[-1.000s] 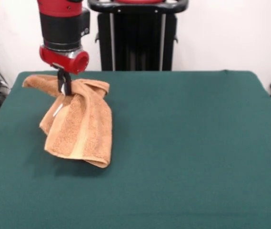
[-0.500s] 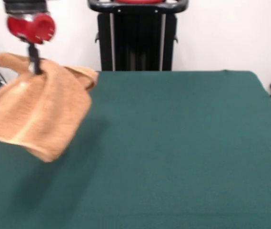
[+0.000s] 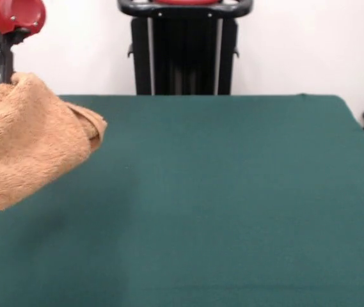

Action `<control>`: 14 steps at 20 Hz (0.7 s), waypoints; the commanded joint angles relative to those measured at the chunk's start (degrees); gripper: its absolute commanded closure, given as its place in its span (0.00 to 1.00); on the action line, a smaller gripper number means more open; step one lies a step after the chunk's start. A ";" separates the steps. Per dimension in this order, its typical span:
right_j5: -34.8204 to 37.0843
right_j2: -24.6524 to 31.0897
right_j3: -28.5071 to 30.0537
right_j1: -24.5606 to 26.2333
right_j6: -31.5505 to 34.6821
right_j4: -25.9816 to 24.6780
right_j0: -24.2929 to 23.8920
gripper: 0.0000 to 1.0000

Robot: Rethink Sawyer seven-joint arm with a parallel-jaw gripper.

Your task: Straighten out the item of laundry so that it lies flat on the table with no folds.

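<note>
Towel swinging in a bunched fold below the jaws, clear of the table, gripper pinching its top edge out past the side, so a slip could drop it overboard

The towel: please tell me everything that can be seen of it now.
The towel is orange-tan, fluffy terry cloth, bunched and folded, not flat. It hangs in the air at the picture's left edge, lifted off the green table, partly cut off by the frame. The gripper holds it at its top. No tag shows.
</note>
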 commanded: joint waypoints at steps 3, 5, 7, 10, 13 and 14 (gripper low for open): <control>7.24 -11.60 0.05 -4.32 5.81 -0.64 18.03 1.00; 4.25 -20.43 -2.75 -1.47 6.67 -3.16 24.19 1.00; 0.52 -27.71 -4.57 2.51 7.37 -3.47 28.94 1.00; -1.83 -33.47 -6.06 6.15 6.38 -2.96 31.96 1.00; -1.39 -38.53 -8.33 8.58 5.94 -2.41 35.10 1.00; -1.22 -40.66 -9.16 9.48 6.07 -2.10 36.57 1.00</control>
